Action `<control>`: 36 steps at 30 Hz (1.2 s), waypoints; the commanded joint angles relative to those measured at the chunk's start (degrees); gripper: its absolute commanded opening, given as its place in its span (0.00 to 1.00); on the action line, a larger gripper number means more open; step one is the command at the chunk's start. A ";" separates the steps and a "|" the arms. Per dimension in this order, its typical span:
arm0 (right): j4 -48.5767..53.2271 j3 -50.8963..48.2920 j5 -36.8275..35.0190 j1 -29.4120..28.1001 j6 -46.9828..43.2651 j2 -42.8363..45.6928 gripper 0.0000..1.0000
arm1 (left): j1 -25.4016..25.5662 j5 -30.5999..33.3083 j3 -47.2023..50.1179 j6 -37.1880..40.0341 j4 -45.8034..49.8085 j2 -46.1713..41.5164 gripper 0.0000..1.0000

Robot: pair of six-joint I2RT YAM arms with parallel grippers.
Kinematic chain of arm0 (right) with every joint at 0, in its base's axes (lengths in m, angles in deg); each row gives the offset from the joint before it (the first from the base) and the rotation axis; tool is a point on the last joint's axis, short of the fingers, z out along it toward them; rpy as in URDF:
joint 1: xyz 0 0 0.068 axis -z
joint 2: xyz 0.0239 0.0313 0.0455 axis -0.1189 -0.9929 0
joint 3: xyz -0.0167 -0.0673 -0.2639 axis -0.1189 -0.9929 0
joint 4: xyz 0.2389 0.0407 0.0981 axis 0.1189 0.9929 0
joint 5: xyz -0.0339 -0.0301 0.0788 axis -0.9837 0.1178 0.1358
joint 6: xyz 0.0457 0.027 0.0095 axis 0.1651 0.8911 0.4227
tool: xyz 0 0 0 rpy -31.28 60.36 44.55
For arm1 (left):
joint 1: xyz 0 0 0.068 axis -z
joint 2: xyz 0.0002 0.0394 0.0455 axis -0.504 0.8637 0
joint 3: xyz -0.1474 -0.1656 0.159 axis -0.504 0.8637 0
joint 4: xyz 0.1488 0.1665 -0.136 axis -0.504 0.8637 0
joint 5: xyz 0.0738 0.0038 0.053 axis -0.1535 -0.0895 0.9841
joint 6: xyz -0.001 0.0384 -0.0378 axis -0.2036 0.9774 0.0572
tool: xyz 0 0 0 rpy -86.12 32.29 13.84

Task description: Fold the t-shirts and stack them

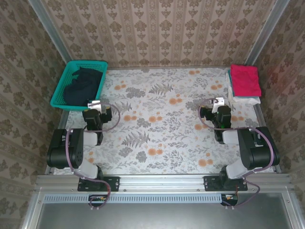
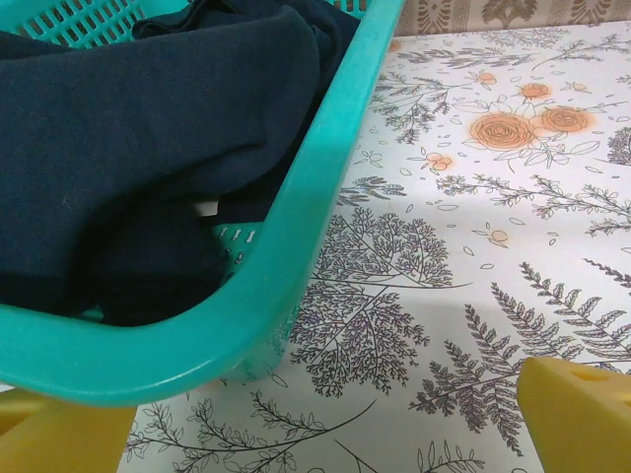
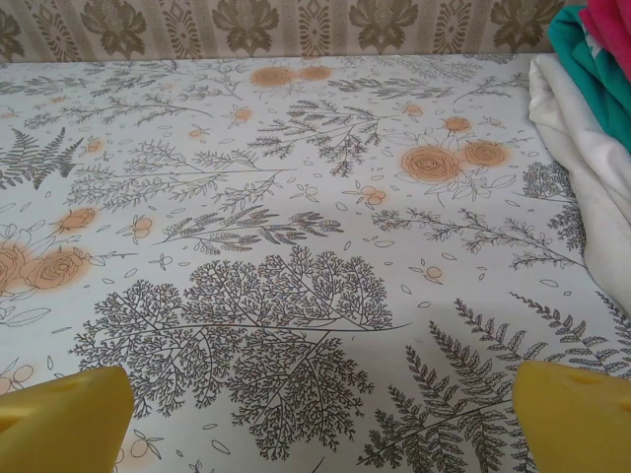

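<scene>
A dark navy t-shirt (image 1: 82, 86) lies crumpled in the teal basket (image 1: 59, 90) at the back left. In the left wrist view the same shirt (image 2: 128, 148) sits behind the basket's rim (image 2: 296, 256). At the back right a folded magenta-pink t-shirt (image 1: 245, 80) rests on a folded white one (image 1: 247, 100). My left gripper (image 1: 94, 106) stands open just in front of the basket's near corner, its yellow fingers (image 2: 577, 414) wide apart over bare table. My right gripper (image 1: 218, 102) is open too, left of the stack, with nothing between its fingers (image 3: 59, 414).
The floral tablecloth (image 1: 157, 124) covers the table between the arms. Patterned walls close off the back and both sides. In the right wrist view the white cloth (image 3: 582, 177) bulges at the right edge, with a teal layer (image 3: 582, 49) under the pink (image 3: 616, 25).
</scene>
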 commanded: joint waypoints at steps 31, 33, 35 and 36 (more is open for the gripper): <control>-2.10 -0.20 1.29 0.15 -0.52 -0.13 1.00 | 0.49 0.73 -0.67 1.71 -0.61 -0.48 1.00; -3.99 -1.67 1.97 -0.28 -1.33 0.82 1.00 | 1.87 2.01 0.21 2.97 -1.45 -1.86 1.00; -3.96 -2.76 2.36 -0.58 -1.74 3.27 1.00 | 2.56 1.55 1.97 4.10 -2.55 -4.13 1.00; -2.43 -2.66 2.71 -0.62 -1.83 5.02 1.00 | 3.07 1.58 2.64 4.88 -2.09 -6.09 1.00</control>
